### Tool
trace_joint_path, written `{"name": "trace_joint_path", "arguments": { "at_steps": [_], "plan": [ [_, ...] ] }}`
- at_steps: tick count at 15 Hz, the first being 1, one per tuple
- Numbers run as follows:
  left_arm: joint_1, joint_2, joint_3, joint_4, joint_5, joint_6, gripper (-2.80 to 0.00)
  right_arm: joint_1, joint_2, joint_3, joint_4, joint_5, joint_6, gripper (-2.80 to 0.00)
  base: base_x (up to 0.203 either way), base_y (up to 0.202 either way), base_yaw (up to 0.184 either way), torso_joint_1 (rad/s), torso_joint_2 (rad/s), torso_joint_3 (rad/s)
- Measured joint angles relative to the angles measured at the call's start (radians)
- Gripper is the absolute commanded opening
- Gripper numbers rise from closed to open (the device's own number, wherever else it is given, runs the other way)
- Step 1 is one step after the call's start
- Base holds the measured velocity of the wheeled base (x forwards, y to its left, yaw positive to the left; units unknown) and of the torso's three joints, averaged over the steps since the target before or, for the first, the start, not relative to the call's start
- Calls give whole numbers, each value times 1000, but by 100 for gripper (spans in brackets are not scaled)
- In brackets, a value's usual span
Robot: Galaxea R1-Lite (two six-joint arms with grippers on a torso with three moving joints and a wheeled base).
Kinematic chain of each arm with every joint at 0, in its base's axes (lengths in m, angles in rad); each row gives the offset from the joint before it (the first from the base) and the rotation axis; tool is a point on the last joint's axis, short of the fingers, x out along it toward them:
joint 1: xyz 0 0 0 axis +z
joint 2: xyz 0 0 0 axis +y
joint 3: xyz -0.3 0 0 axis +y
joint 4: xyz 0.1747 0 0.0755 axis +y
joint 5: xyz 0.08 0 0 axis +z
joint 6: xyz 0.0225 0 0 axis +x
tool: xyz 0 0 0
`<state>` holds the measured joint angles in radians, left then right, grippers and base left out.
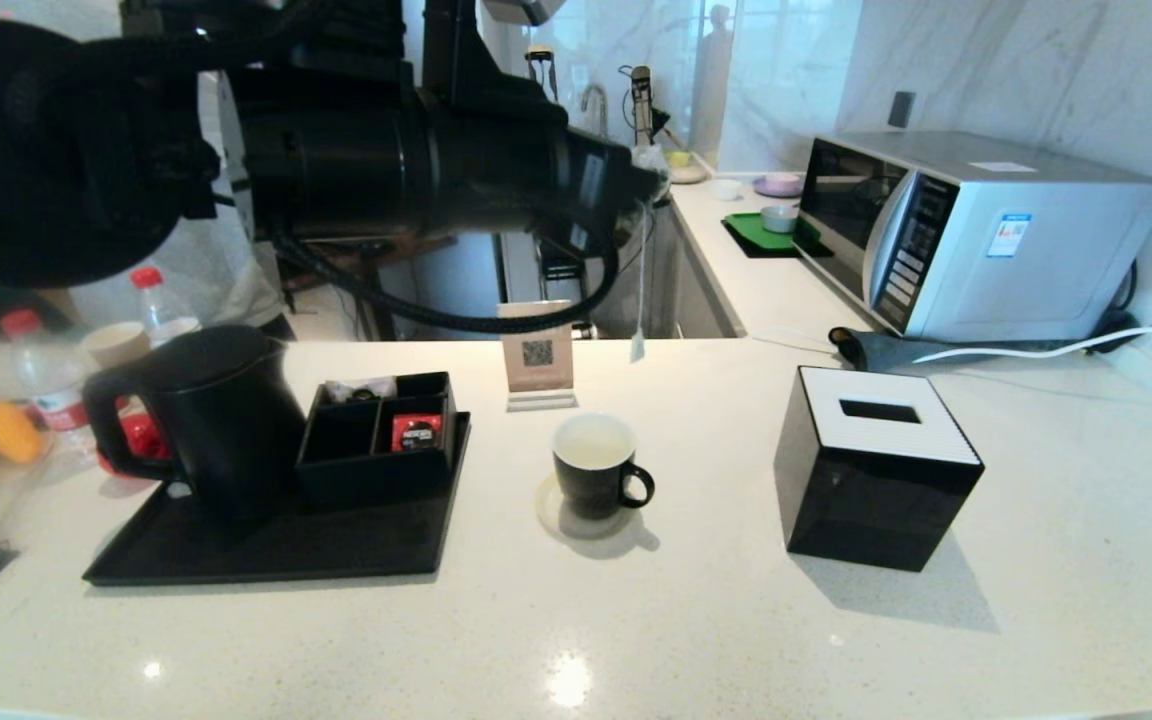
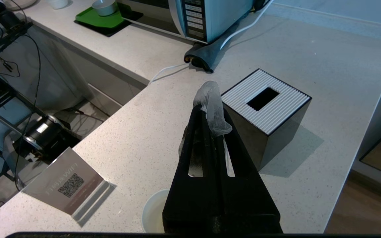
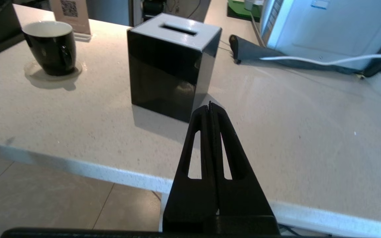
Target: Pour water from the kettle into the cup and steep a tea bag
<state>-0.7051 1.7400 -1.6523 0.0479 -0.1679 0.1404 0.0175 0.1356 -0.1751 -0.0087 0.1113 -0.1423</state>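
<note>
In the head view the left arm fills the upper left of the frame, and its left gripper (image 1: 648, 172) hangs in the air at upper centre, above the cup (image 1: 595, 478). Its fingers are pressed together on the tea bag (image 2: 212, 107), a white mesh pouch that pokes out past the fingertips in the left wrist view. From it a thin string drops to a small paper tag (image 1: 637, 346) dangling above and behind the cup.

The cup, black with a white inside, stands on a round coaster (image 1: 548, 512) at the centre of the white counter (image 1: 696, 620), handle to the right. The kettle (image 1: 221, 425) stands at left on a black tray (image 1: 276, 550), just beside a black divided box (image 1: 381, 435) holding sachets. A QR-code sign (image 1: 537, 357) stands behind the cup, and a black tissue box (image 1: 876, 465) sits to its right. A microwave (image 1: 976, 230) occupies the upper right.

The right gripper (image 3: 210, 107) appears only in its wrist view, fingers pressed together on nothing, out beyond the counter's near edge, pointing toward the tissue box.
</note>
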Motion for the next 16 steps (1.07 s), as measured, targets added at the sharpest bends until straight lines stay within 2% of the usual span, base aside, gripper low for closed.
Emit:
{"name": "trace_joint_path", "arguments": {
  "at_steps": [2,5,10,12,13,16],
  "plan": [
    [1,0,-1,0,0,0,-280,31,139,-47,-82,4,-9,-280,0,0,0,0,0,0],
    [1,0,-1,0,0,1,-280,88,424,-120,-283,41,-48,-280,0,0,0,0,0,0],
    [-1,4,-1,-1,-4,1,-280,160,885,-306,-576,248,-165,-280,0,0,0,0,0,0],
    [-2,8,-1,0,-7,1,-280,213,1047,-405,-672,301,-176,-280,0,0,0,0,0,0],
    [-2,9,-1,0,-9,1,-280,251,1119,-456,-716,317,-170,0,0,0,0,0,0,0],
    [-2,13,-1,-1,-8,1,-280,348,1300,-587,-812,339,-126,0,0,0,0,0,0,0]
  ]
}}
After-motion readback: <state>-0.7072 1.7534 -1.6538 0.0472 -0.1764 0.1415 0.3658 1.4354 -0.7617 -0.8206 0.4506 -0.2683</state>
